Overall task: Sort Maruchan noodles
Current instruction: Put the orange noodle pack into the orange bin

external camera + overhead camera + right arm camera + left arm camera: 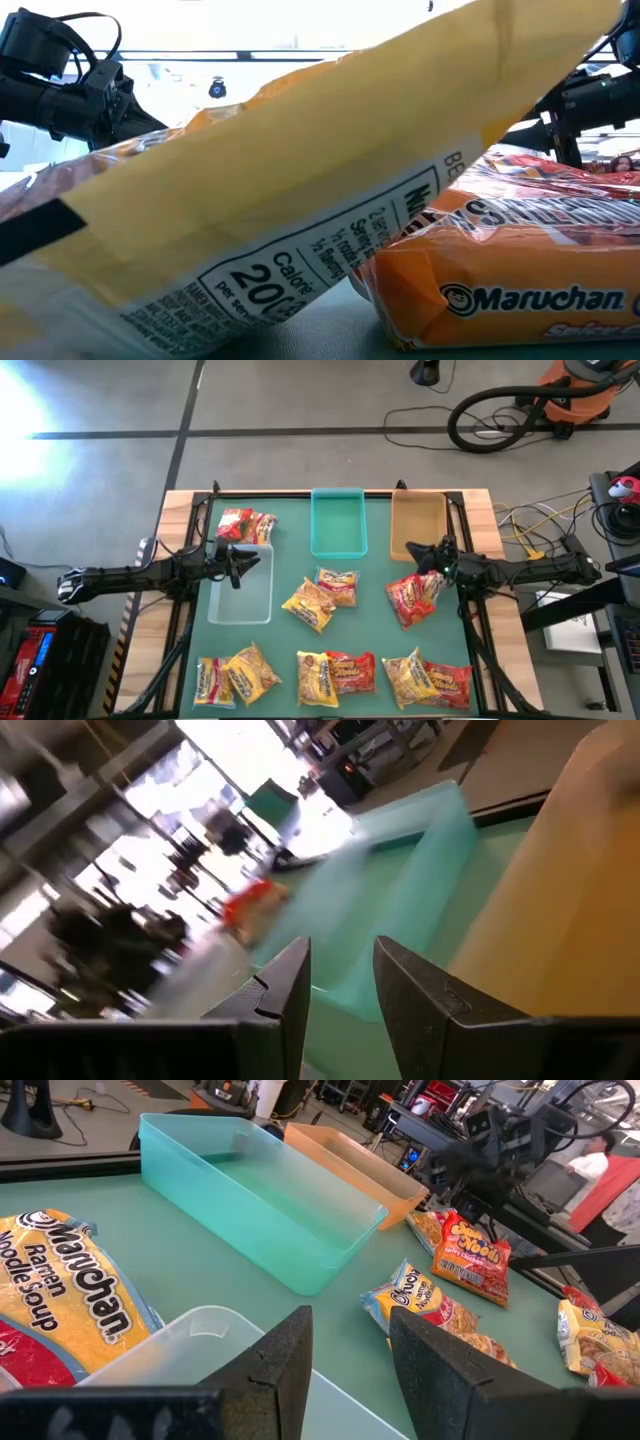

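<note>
Maruchan red packet (415, 598) lies below your empty right gripper (432, 565) beside the tan tray (418, 520); left gripper (240, 563), part-open, empty, hovers over the clear tray (240, 600); grasp red next.

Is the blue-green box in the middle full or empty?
Empty. The teal tray shows only its bare bottom from above, and the left wrist view shows nothing inside it.

Glossy crinkly plastic noodle packets (334, 672), translucent plastic trays (338, 523), wooden table edge (176, 510)
</note>
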You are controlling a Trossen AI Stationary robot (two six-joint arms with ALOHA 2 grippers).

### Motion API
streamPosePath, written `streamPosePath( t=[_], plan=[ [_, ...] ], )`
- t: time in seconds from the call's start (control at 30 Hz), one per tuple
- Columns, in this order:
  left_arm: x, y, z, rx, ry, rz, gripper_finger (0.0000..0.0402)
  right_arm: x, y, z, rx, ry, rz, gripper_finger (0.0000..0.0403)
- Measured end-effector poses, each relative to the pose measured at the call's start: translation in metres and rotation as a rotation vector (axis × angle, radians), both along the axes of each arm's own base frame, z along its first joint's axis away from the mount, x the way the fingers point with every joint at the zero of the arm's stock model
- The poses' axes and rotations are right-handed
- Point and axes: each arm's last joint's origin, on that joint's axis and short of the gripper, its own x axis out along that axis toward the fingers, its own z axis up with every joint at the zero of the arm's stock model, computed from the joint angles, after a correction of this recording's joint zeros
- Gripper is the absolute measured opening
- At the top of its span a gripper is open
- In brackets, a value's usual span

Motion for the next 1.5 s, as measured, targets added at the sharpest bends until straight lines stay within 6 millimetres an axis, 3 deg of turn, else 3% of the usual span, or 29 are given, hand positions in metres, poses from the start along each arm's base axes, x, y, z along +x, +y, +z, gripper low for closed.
streamPosePath(
  t=[0.23, 0.5, 0.73, 1.5],
  plan=[
    [0.0000, 0.0000, 0.0000, 0.000, -0.001, 0.000, 0.0119, -0.0012, -0.0023, 0.0068, 0.092, -0.150, -0.108, 0.0102],
    [0.0000, 0.0000, 0.0000, 0.000, -0.001, 0.000, 0.0119, -0.0014, -0.0025, 0.0059, 0.077, -0.129, -0.114, 0.0102],
    [0.0000, 0.0000, 0.0001, 0.000, -0.001, 0.000, 0.0119, -0.0015, -0.0025, 0.0055, -0.085, 0.001, -0.102, 0.0102],
    [0.0000, 0.0000, 0.0000, 0.003, 0.002, 0.000, 0.0119, -0.0014, -0.0025, 0.0054, -0.089, 0.005, -0.099, 0.0102]
  ],
)
